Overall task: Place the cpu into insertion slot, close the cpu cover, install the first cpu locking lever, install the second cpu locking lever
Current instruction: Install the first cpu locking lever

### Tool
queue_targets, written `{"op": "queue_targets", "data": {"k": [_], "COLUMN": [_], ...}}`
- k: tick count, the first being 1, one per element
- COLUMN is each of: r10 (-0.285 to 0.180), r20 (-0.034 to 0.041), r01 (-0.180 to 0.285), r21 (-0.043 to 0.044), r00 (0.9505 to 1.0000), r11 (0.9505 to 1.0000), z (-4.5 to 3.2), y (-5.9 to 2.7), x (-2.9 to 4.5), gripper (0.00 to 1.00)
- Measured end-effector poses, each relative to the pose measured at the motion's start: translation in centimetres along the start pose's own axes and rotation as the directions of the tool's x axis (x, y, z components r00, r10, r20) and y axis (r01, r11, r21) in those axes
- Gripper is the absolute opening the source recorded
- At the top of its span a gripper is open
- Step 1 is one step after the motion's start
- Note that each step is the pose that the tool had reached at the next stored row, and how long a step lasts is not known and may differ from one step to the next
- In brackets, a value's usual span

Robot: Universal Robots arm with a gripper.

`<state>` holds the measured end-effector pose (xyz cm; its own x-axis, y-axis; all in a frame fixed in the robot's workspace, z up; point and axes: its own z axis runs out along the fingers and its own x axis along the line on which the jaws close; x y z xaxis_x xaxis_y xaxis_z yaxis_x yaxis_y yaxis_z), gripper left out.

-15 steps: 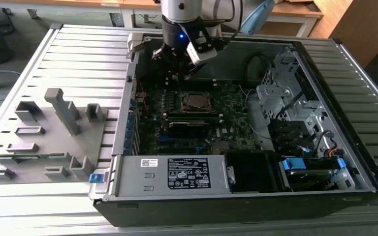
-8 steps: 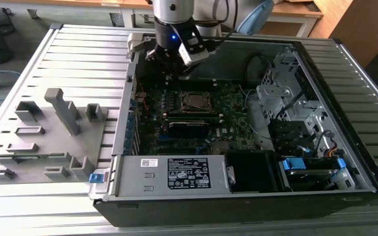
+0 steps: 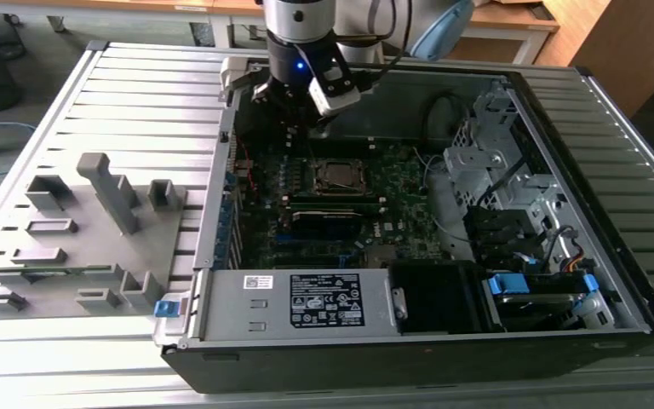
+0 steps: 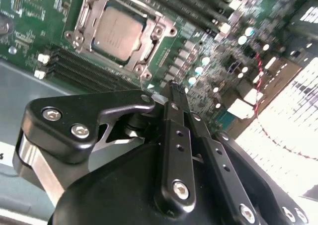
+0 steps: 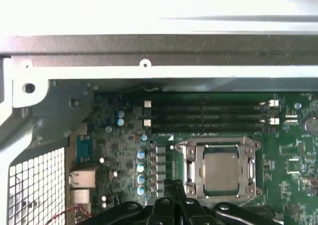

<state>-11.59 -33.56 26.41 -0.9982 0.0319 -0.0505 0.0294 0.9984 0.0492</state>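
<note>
cpu (image 5: 222, 165) nr fingers (image 5: 172, 189), no contact

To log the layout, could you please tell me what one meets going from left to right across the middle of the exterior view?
Grey plastic fixture tray with upright blocks → small flat square silver-grey cpu → silver perforated metal drive cage.

The dull silver cpu (image 5: 222, 170) lies flat in the insertion slot (image 4: 147, 50). The metal cpu cover (image 5: 193, 171) frames it, near the middle of the green motherboard (image 5: 293, 150).
</note>
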Motion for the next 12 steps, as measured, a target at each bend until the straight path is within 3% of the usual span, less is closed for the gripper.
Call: {"op": "queue_targets", "data": {"k": [6,12], "r10": [0.000,0.001], "r20": [0.0000,-0.0002], "r01": [0.000,-0.001], "r21": [-0.0018,-0.0096], "r00": [1.0000,1.0000], "r11": [1.0000,1.0000], "z": [0.13,0.17], "y": [-0.03,-0.02], "x": [0.80,1.43], "gripper": [0.11,0.11]}}
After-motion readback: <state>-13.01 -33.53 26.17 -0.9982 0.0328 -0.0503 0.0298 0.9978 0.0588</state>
